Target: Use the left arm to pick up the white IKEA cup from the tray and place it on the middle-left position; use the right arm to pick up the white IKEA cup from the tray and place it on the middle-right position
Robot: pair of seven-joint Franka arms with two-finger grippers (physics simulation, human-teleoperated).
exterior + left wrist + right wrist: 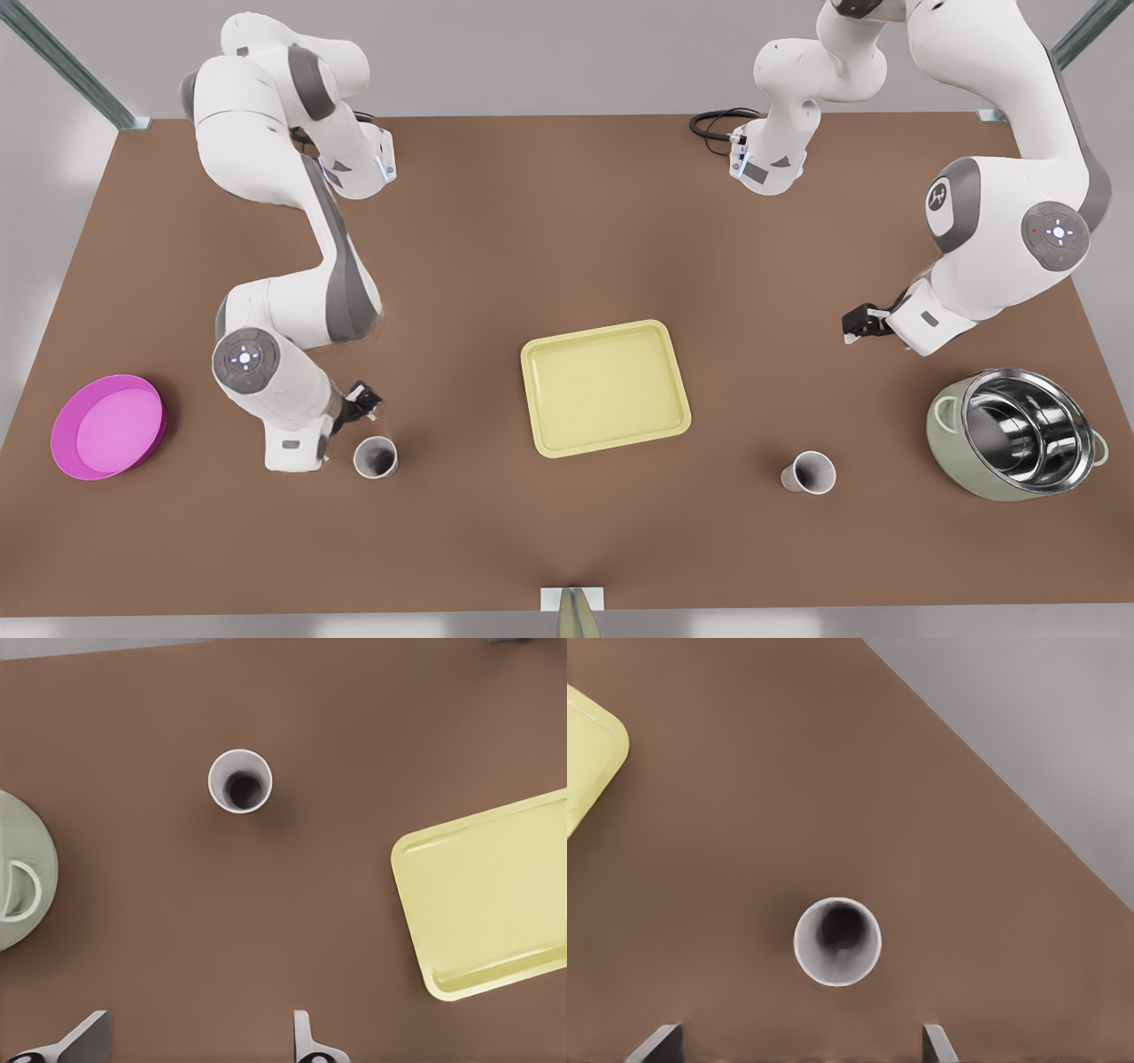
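retreat is what matters now, the tray (pixel 605 387) being bare. right gripper (pixel 361 409), fingers wide, hangs just over the right arm's cup (pixel 837 941): rise straight, no sideways nudge. left gripper (pixel 858 328), wide too, sits well clear of the left arm's cup (pixel 240 780).

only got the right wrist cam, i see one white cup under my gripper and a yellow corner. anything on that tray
Observer: No. In the front view the tray is bare. Your cup stands on the table, off the tray toward the front view's left, just beside the open right gripper.
Operator: where's the other cup
Observer: The second cup stands upright on the table toward the front view's right, between the tray and a green pot with a steel inside.
Operator: and the left gripper
Observer: The left gripper hangs open over bare table, apart from the second cup.
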